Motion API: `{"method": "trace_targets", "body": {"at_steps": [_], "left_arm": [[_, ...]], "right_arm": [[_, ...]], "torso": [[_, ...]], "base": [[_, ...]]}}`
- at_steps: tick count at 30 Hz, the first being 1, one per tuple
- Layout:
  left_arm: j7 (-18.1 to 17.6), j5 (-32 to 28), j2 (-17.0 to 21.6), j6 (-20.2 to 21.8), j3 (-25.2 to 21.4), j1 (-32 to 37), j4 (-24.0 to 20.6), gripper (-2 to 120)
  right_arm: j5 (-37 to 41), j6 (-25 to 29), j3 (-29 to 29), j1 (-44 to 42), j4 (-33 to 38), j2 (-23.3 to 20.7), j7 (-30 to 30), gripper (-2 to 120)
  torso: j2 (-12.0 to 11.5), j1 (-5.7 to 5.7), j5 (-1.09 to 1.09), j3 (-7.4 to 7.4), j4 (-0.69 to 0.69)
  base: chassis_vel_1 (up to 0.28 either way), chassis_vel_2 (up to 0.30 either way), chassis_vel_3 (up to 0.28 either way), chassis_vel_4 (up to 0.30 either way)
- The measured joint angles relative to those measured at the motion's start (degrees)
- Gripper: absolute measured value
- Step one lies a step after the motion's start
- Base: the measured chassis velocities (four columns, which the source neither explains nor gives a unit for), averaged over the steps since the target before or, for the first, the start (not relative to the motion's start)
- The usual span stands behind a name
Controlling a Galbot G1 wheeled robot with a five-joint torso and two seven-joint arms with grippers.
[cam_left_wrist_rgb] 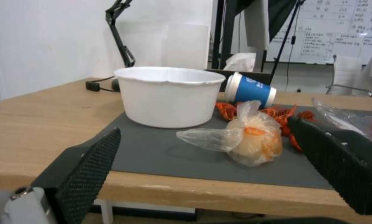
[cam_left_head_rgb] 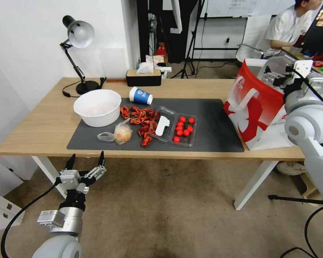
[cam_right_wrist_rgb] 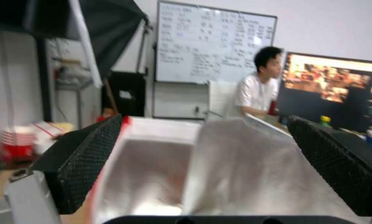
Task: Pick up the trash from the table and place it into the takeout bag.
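Trash sits mid-table on the dark mat — your left gripper, fingers spread and empty, hangs in front of the near edge, seemingly lined up on the plastic bag at its twelve o'clock, while your right gripper, also spread, hovers over the takeout bag at three o'clock.

**Clear run in from the table's front edge**

My left gripper hangs spread before the table; bare mat leads to the plastic bag. White bowl and crayfish shells crowd behind.
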Motion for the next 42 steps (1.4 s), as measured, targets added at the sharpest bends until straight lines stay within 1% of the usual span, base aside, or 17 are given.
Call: {"method": "trace_targets", "body": {"at_steps": [6, 7, 12, 13, 15, 16, 18, 20, 21, 23, 25, 27, 29, 30, 33, 37, 42], "left_arm": [[0.69, 0.01, 0.08, -0.2, -0.27, 0.17, -0.1, 100], [1.13, 0.01, 0.13, -0.26, -0.34, 0.26, -0.25, 100], [1.25, -0.22, 0.23, -0.34, -0.37, 0.23, -0.33, 100], [1.25, -0.44, 0.34, -0.37, -0.4, 0.2, -0.34, 100], [1.25, -0.63, 0.51, -0.39, -0.42, 0.19, -0.34, 100], [1.25, -0.63, 0.51, -0.39, -0.42, 0.19, -0.34, 100], [1.25, -0.97, 0.74, -0.5, -0.45, 0.2, -0.35, 100], [1.25, -1.11, 0.87, -0.65, -0.47, 0.21, -0.35, 100], [1.25, -1.37, 1.06, -0.98, -0.53, 0.26, -0.35, 100], [1.26, -1.75, 1.43, -1.25, -0.6, 0.4, -0.35, 100], [1.26, -1.83, 1.54, -1.28, -0.61, 0.43, -0.35, 100], [1.4, -2.29, 1.87, -1.37, -0.56, 0.4, -0.26, 100], [1.47, -2.59, 1.93, -1.37, -0.47, 0.38, -0.16, 100], [1.53, -3.0, 2.02, -1.38, -0.3, 0.36, 0.02, 100], [1.55, -3.2, 2.08, -1.37, -0.16, 0.32, 0.2, 100], [1.52, -3.51, 2.57, -1.37, 0.09, 0.1, 0.5, 100], [1.46, -3.6, 2.85, -1.39, 0.07, -0.14, 1.0, 100]], "right_arm": [[1.0, 5.72, 0.08, -1.69, 3.42, 0.36, -1.28, 100], [2.31, 7.1, 0.73, -3.49, 5.94, 0.37, -2.34, 100], [4.87, 8.58, 2.49, -8.74, 10.52, 0.67, -6.48, 100], [5.54, 11.93, 3.26, -12.4, 12.69, 1.36, -10.07, 100], [5.75, 15.06, 3.8, -16.06, 13.99, 2.43, -13.61, 100], [5.75, 15.06, 3.8, -16.06, 13.99, 2.43, -13.61, 100], [4.45, 19.52, 4.24, -21.77, 15.39, 4.59, -16.75, 100], [3.74, 21.0, 4.41, -23.45, 15.72, 5.38, -17.61, 100], [2.25, 23.75, 4.67, -26.97, 16.24, 6.94, -19.16, 100], [-1.26, 28.7, 4.46, -32.22, 16.42, 9.74, -20.99, 100], [-2.08, 29.72, 4.44, -33.4, 16.42, 10.39, -21.45, 100], [-5.59, 34.42, 4.51, -40.22, 15.58, 13.73, -24.69, 100], [-6.74, 35.49, 4.57, -42.17, 14.7, 14.74, -25.91, 100], [-8.29, 38.16, 4.61, -44.53, 12.93, 15.99, -27.49, 100], [-9.37, 39.86, 4.58, -46.16, 10.97, 16.89, -28.48, 100], [-12.34, 43.76, 4.04, -48.67, 4.25, 19.4, -29.84, 100], [-13.26, 46.63, 3.88, -50.07, 0.98, 20.68, -31.01, 100]], "torso": [[0.0, 0.01, 0.01, 0.0, 0.0], [0.0, 0.01, -0.01, 0.0, 0.01], [0.0, 0.01, -0.01, 0.0, -0.01], [0.0, 0.01, 0.0, 0.0, -0.01], [0.01, 0.01, 0.0, 0.0, 0.0], [0.01, 0.01, 0.0, 0.0, 0.0], [0.0, 0.01, 0.0, 0.0, -0.01], [0.01, 0.01, 0.04, 0.0, -0.01], [0.01, 0.01, -0.02, 0.0, 0.0], [0.01, 0.01, 0.02, 0.0, 0.0], [0.01, 0.01, 0.02, 0.0, -0.01], [0.02, 0.0, 0.0, 0.0, -0.01], [0.02, 0.0, -0.01, 0.0, -0.02], [0.02, 0.0, 0.0, 0.0, 0.0], [0.02, 0.0, -0.02, -0.01, 0.0], [0.02, 0.0, 0.02, 0.0, 0.0], [0.01, 0.0, 0.01, 0.0, 0.0]], "base": [[0.0, 0.0, 0.0, 0.0], [0.0, 0.0, 0.0, 0.0], [0.0, 0.0, 0.0, 0.0], [0.0, 0.0, 0.0, 0.0], [0.0, 0.0, 0.0, 0.0], [0.0, 0.0, 0.0, 0.0], [0.0, 0.0, 0.0, 0.0], [0.0, 0.0, 0.0, 0.0], [0.0, 0.0, 0.0, 0.0], [0.0, 0.0, 0.0, 0.0], [0.0, 0.0, 0.0, 0.0], [0.0, 0.0, 0.0, 0.0], [0.0, 0.0, 0.0, 0.0], [0.0, 0.0, 0.0, 0.0], [0.0, 0.0, 0.0, 0.0], [0.0, 0.0, 0.0, 0.0], [0.0, 0.0, 0.0, 0.0]]}}
